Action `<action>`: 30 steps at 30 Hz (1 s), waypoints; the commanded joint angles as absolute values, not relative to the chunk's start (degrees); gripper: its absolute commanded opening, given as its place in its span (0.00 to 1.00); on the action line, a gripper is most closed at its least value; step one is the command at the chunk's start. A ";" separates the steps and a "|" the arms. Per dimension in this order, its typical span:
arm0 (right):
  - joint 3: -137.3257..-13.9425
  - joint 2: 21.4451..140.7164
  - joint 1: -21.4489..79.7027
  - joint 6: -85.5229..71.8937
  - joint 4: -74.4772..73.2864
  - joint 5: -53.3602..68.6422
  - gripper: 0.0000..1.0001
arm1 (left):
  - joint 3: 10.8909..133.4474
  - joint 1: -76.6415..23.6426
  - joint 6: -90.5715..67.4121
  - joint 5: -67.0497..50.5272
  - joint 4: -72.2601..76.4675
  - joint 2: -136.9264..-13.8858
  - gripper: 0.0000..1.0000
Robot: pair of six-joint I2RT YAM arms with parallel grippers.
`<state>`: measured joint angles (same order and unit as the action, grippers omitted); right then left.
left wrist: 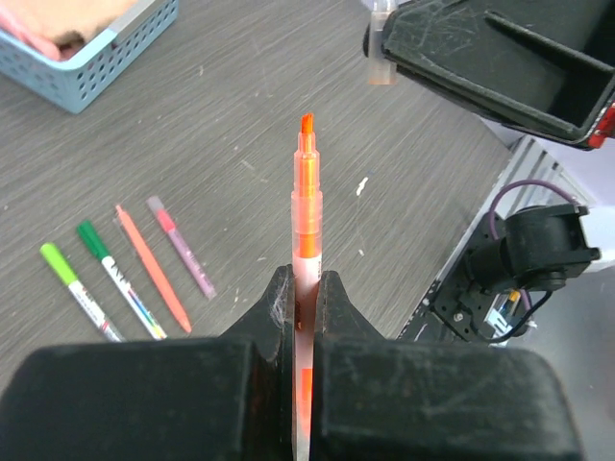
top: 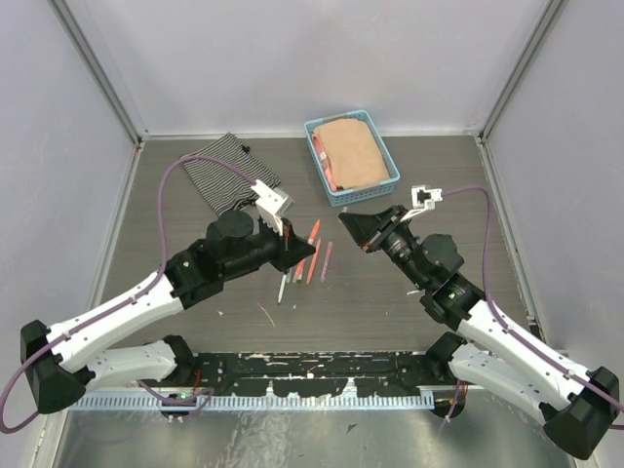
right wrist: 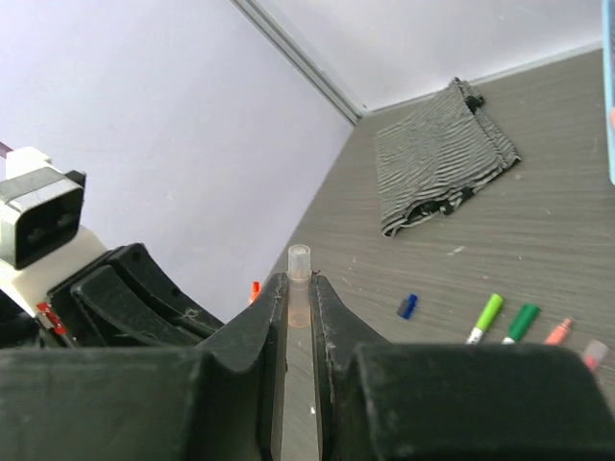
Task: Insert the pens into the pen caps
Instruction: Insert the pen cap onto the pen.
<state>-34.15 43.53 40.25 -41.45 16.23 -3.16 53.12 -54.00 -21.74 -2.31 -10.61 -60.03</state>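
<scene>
Left tool (left wrist: 306, 293) pinching orange pen (left wrist: 307, 182), bare tip up, frame centre. Right tool (right wrist: 299, 293) pinching clear cap (right wrist: 300, 261), centre. Four pens (left wrist: 154, 270) on desk (left wrist: 240, 115), lower left.

The table (top: 380, 302) is matt grey wood-grain, the cloth (top: 226, 174) striped woven fabric, the basket (top: 366, 194) perforated blue plastic, the pen (left wrist: 307, 206) glossy translucent orange plastic, the cap (right wrist: 300, 267) clear plastic.

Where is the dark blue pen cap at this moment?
In the right wrist view the dark blue cap lies on the table, just left of the lime-tipped pen, with the striped cloth beyond it.
</scene>
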 commanded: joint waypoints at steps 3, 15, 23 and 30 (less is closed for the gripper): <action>-35.06 43.11 40.15 -44.74 26.02 -1.54 0.00 | 52.53 -54.48 -21.73 -5.93 -2.32 -59.56 0.00; -35.40 46.11 40.17 -48.55 31.56 1.14 0.00 | 52.64 -54.56 -21.62 -8.61 -1.47 -60.00 0.00; -35.44 46.10 40.17 -49.23 31.57 0.76 0.00 | 52.89 -54.53 -21.53 -9.54 -1.94 -60.42 0.00; -36.38 46.78 40.24 -50.57 30.47 0.42 0.00 | 53.26 -54.66 -21.46 -10.13 -2.72 -60.57 0.00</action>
